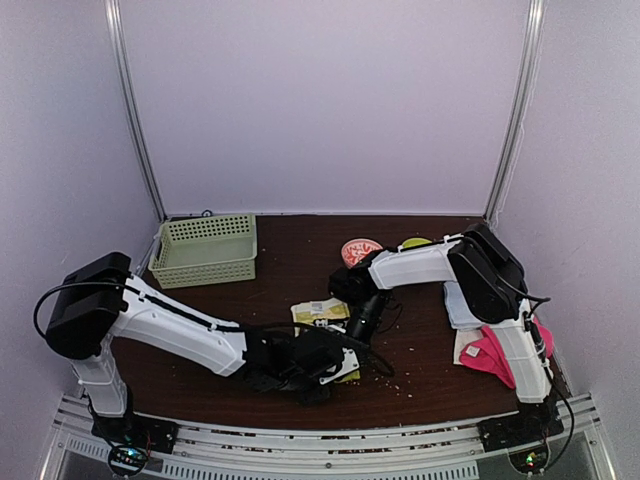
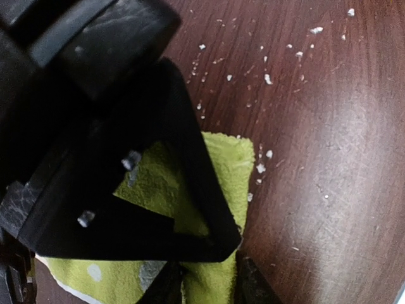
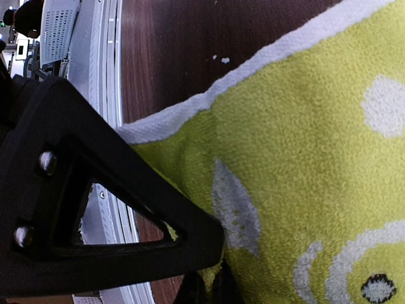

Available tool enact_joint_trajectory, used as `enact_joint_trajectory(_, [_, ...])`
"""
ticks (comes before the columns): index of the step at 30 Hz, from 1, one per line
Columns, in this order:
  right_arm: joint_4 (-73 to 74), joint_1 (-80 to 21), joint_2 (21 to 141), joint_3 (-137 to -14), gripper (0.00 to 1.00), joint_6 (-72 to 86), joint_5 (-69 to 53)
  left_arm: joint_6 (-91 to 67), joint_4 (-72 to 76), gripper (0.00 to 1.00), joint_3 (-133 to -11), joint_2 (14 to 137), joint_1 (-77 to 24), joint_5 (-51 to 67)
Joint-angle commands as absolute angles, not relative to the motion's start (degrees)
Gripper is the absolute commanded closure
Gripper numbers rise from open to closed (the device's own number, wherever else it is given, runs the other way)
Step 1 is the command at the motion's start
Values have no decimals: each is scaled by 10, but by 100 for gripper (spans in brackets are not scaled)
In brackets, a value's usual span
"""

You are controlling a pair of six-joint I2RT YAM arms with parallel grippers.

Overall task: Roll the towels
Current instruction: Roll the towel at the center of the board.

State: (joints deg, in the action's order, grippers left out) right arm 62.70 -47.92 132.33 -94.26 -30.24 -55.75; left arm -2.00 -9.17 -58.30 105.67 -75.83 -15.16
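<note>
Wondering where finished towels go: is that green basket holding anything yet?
Looks empty: from above, the green basket shows only its slatted floor, no cloth inside. Its near wall hides a strip, so that part I cannot tell.

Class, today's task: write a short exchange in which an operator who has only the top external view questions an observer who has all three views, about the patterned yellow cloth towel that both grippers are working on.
Operator: From above, the arms hide most of the patterned yellow cloth towel. Does the right gripper hold it?
Observer: Yes. In the right wrist view its jaws are shut on the towel, near its white-trimmed edge.
Operator: And what lies beneath the left gripper?
Observer: The left wrist view shows a doubled-over end of the towel there. I cannot tell whether it is pinched.
</note>
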Motion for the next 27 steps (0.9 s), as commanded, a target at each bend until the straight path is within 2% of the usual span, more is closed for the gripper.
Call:
enact_joint_trajectory(1, [629, -481, 1353, -924, 100, -306, -494, -13, -88, 66, -595, 1061, -756, -187])
enact_joint_trajectory(6, [627, -481, 1354, -922, 100, -307, -497, 2, -93, 64, -589, 1063, -755, -212])
enact_joint_trajectory(18, [641, -481, 1348, -932, 100, -322, -512, 11, -105, 87, -593, 1074, -743, -162])
enact_joint_trajectory(19, [655, -481, 1343, -937, 98, -335, -518, 10, -107, 91, -594, 1073, -742, -155])
enact_joint_trajectory(23, [745, -470, 1291, -975, 70, -426, -549, 12, -126, 100, -599, 1060, -731, -110])
enact_joint_trajectory(27, [750, -439, 1219, -1006, 63, -422, -531, 13, -154, 100, -611, 1041, -708, -52])
